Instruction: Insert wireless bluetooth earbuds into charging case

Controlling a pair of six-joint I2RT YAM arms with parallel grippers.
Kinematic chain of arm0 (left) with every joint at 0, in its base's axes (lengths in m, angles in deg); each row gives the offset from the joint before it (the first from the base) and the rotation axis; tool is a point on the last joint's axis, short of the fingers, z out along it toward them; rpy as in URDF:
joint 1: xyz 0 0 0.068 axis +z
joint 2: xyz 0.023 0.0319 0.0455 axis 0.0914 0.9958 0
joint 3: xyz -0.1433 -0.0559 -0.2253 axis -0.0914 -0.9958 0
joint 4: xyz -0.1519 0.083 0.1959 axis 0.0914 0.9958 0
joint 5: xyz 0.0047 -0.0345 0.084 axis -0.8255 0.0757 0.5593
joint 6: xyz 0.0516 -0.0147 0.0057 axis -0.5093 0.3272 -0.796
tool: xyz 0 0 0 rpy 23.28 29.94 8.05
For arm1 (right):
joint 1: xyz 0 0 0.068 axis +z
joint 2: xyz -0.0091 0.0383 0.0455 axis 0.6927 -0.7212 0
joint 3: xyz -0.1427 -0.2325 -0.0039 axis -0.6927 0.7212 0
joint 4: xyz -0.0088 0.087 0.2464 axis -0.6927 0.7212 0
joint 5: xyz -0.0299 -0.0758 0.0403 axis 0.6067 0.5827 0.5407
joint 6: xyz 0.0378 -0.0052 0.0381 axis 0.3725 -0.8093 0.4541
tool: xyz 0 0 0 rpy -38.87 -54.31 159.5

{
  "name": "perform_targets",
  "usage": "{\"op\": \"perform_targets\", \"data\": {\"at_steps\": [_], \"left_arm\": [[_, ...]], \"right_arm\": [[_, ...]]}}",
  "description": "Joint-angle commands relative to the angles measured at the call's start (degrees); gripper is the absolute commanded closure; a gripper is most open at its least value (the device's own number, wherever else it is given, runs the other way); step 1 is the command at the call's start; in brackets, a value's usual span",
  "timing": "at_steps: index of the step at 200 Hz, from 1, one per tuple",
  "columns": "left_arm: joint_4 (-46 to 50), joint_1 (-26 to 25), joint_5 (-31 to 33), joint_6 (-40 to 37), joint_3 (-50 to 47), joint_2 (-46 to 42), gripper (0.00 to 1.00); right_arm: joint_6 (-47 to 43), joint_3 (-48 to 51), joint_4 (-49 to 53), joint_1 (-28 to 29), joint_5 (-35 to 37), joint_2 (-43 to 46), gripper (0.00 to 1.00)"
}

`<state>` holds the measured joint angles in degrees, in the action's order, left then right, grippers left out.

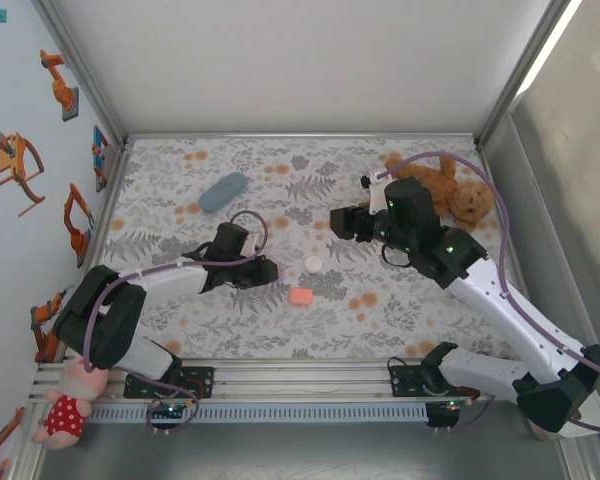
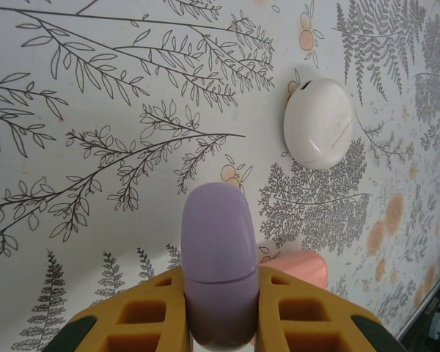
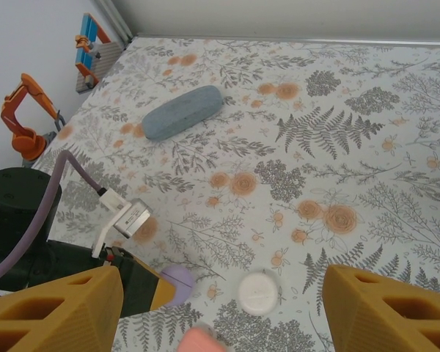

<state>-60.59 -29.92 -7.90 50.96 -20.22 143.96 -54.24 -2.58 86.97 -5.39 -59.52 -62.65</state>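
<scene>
The salmon-pink charging case point(image 1: 301, 296) lies nearest the table's point(image 1: 230, 325) near edge, about midway between the left and right edges. In the left wrist view only its rounded top shows, just past the right-hand finger. In the right wrist view it is a blurred sliver cut off by the bottom of the frame.

Just left of it and a little farther in, the left gripper point(image 1: 268, 270) is clamped on the lilac charging case point(image 2: 218, 235). The yellow fingers point(image 2: 143, 312) press both of its sides, and its rounded end juts out beyond them. A faint seam crosses its body. The end seated between the fingers is hidden. From the right wrist only a small lilac edge of it peeks out beside the left arm's dark body.

The white charging case point(image 1: 313, 263) lies on the cloth just right of the held case and a little beyond the salmon one, touching neither. Its lid seam and a small notch show, and the lid is closed. With all three lids shut, I cannot tell whether any buds are inside.

Farther in and to the right, the right gripper point(image 3: 223, 279) is spread wide with nothing between its fingers. The white case lies apart from it.

Toward the far left corner lies a blue-grey case point(image 1: 223, 191). A teddy bear point(image 1: 450, 188) sits at the far right corner, partly covered by the right arm and its cable.
</scene>
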Motion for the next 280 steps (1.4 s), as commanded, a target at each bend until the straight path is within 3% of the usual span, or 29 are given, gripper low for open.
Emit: {"op": "perform_targets", "data": {"at_steps": [1,45,87,147,184,214,245,280], "left_arm": [[-1.83,0.31,-1.45,1.53,1.27,1.28,0.88],[-3.05,0.57,-1.53,2.24,1.15,3.45,0.79],[-2.17,1.42,-1.03,0.71,1.6,2.94,0.59],[3.84,4.8,3.62,-2.8,1.66,-8.83,0.44],[9.19,9.69,11.96,-7.53,1.77,-22.78,0.32],[11.66,14.74,21.78,-13.9,2.07,-31.17,0.23],[8.44,19.18,30.91,-21.93,0.84,-35.35,0.16],[-3.42,22.21,41.03,-27.92,-4.54,-35.95,0.1]], "right_arm": [[0.46,0.28,-0.11,-0.64,-0.52,0.98,0.29],[0.16,0.28,0.2,-1.41,-0.97,1.07,0.29],[-0.35,0.02,0.68,-2.48,-2.05,1.2,0.29],[-3.87,-1.08,3.3,-9.14,-3.98,2.12,0.28],[-7.51,2.9,2.27,-17.23,1.15,5.51,0.19],[-12.51,10.82,-3.48,-21.97,9.81,9.09,0.01],[-15.5,21.07,-13.58,-29.14,11.29,11.04,0.0],[-16.53,32.4,-29.67,-35.23,9.36,8.0,0.0]]}}
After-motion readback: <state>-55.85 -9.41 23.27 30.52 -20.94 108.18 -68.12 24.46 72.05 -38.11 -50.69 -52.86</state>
